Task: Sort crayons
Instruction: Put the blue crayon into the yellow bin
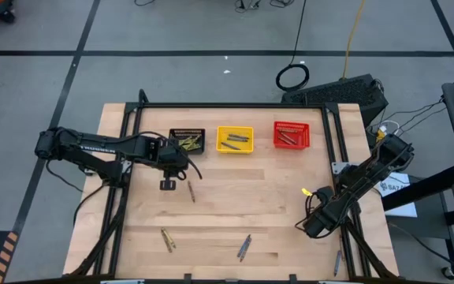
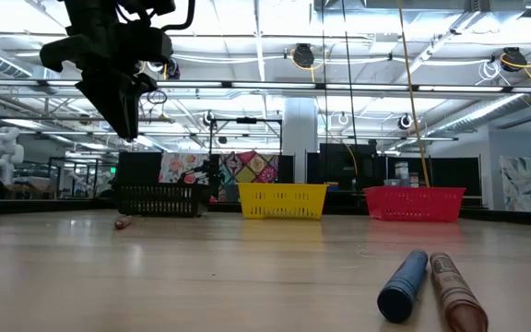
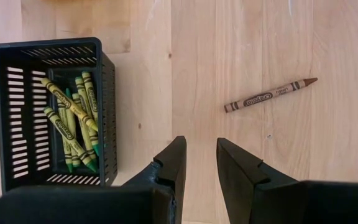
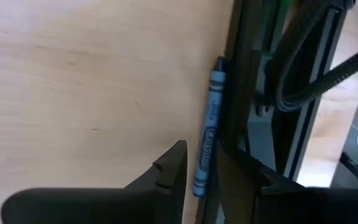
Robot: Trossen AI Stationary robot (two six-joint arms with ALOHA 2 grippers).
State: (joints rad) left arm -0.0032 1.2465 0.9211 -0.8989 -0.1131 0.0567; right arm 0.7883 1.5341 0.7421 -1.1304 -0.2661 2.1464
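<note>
Beside the black basket (image 3: pixel 55 112), a brown crayon (image 3: pixel 270 95) lies flat on the table (image 3: pixel 229 50), pointed tip away from the basket; its label reads "Crayola". Left hand (image 3: pixel 201 163) hovers above, fingers apart, empty. Olive-yellow crayons (image 3: pixel 73 121) fill the basket. Right hand (image 4: pixel 201 171), parted, hangs over a blue crayon (image 4: pixel 207 134) lying along the frame rail (image 4: pixel 241 74).

Robotics lab or industrial hall — exposed ceiling trusses (image 2: pixel 247 88), strip lights, taped concrete floor (image 1: pixel 172 39), hanging cable reels (image 2: pixel 302 55)
</note>
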